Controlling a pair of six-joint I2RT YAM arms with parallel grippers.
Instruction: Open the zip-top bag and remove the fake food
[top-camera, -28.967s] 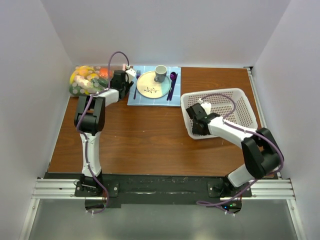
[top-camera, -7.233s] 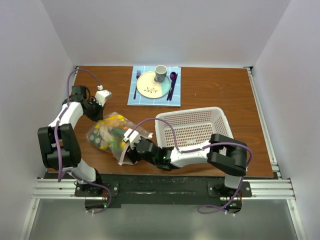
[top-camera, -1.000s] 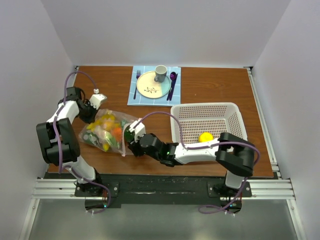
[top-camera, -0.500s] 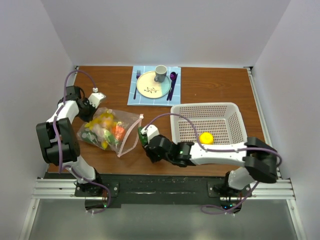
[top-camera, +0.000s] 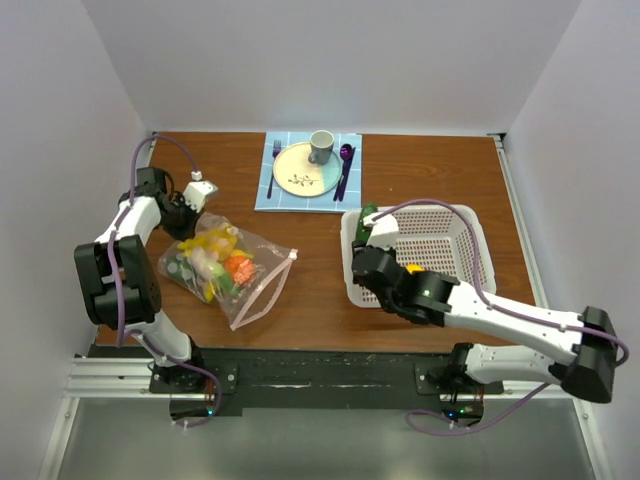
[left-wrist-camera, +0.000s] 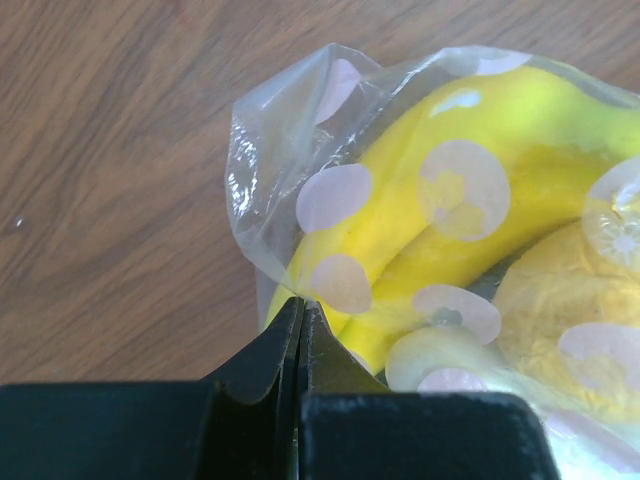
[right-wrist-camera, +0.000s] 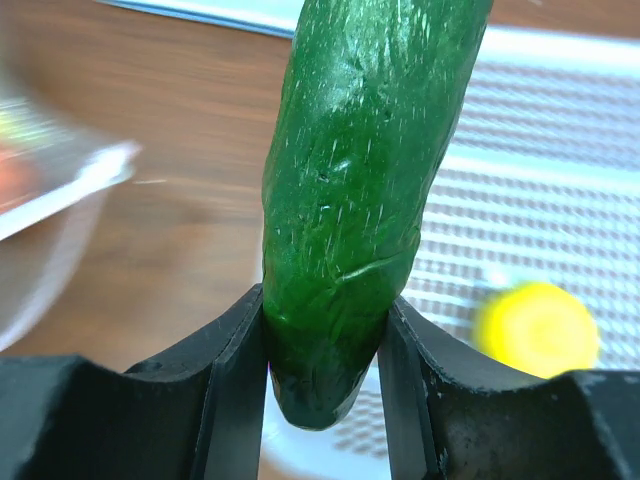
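1. Zip-top bag (top-camera: 228, 272) lies on the left part of the wooden table (top-camera: 320, 290), its pink zipper edge turned toward the near right. Inside it are a yellow banana (top-camera: 212, 240), an orange piece (top-camera: 238, 268) and several other pieces of fake food, bunched together. The left gripper (top-camera: 190, 212) sits at the bag's far corner. Well apart to the right, the right gripper (top-camera: 367, 232) holds a green cucumber (top-camera: 368, 214) over the left rim of the white perforated basket (top-camera: 482, 250); a yellow lemon (top-camera: 412, 268) lies in the basket, partly hidden by the arm. A blue placemat (top-camera: 305, 200) at the far edge carries a plate (top-camera: 306, 168) and a cup (top-camera: 321, 146).

2. Left wrist: the left gripper (left-wrist-camera: 300, 318) has its fingers pressed together, pinching a fold of the zip-top bag (left-wrist-camera: 262, 150). The banana (left-wrist-camera: 440, 240) lies just beyond the fingertips, behind pale-dotted plastic.

3. Right wrist: the right gripper (right-wrist-camera: 322, 352) is clamped on the cucumber (right-wrist-camera: 355, 200), which stands up between the fingers. Below lie the basket (right-wrist-camera: 530, 190) with the lemon (right-wrist-camera: 538, 328) in it, and the blurred bag at the left edge.
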